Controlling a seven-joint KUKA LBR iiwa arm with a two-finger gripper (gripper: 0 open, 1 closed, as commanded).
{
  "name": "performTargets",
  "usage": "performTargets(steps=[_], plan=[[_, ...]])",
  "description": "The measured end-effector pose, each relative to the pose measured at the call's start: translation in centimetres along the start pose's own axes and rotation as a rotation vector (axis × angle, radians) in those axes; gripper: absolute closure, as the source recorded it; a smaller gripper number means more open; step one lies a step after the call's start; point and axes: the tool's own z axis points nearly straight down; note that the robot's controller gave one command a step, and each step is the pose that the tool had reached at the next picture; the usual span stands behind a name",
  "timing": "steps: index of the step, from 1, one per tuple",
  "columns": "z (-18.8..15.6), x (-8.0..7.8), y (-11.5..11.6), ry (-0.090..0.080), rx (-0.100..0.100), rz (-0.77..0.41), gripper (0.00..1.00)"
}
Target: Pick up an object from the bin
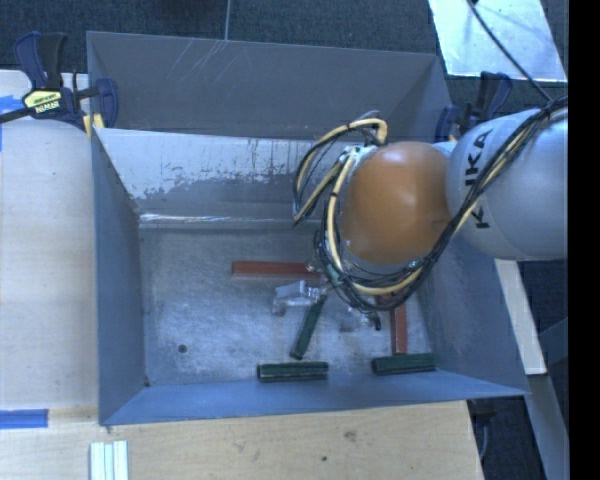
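My gripper [302, 295] reaches down to the bin floor right of centre, its metal parts showing under the orange wrist cover. A thin dark green stick [306, 332] lies slanted just below it, with its upper end up against the gripper. A flat red-brown strip [265, 268] lies level on the floor just to the left of the gripper. A second red-brown strip [399, 330] points toward the front wall, to the gripper's right.
Two dark green bars lie along the front wall, one [293, 371] at the middle and one [403, 365] to the right. The arm and its cables cover the bin's right part. The left third of the floor is bare grey metal.
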Motion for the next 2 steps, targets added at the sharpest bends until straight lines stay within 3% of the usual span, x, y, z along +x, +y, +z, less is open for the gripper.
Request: performTargets(steps=[1, 2], plan=[[-0.1, -0.1, 0.0, -0.001, 0.000, 0.000, 1.00], [-14.3, -0.2, -0.6, -0.004, 0.011, 0.039, 1.00]])
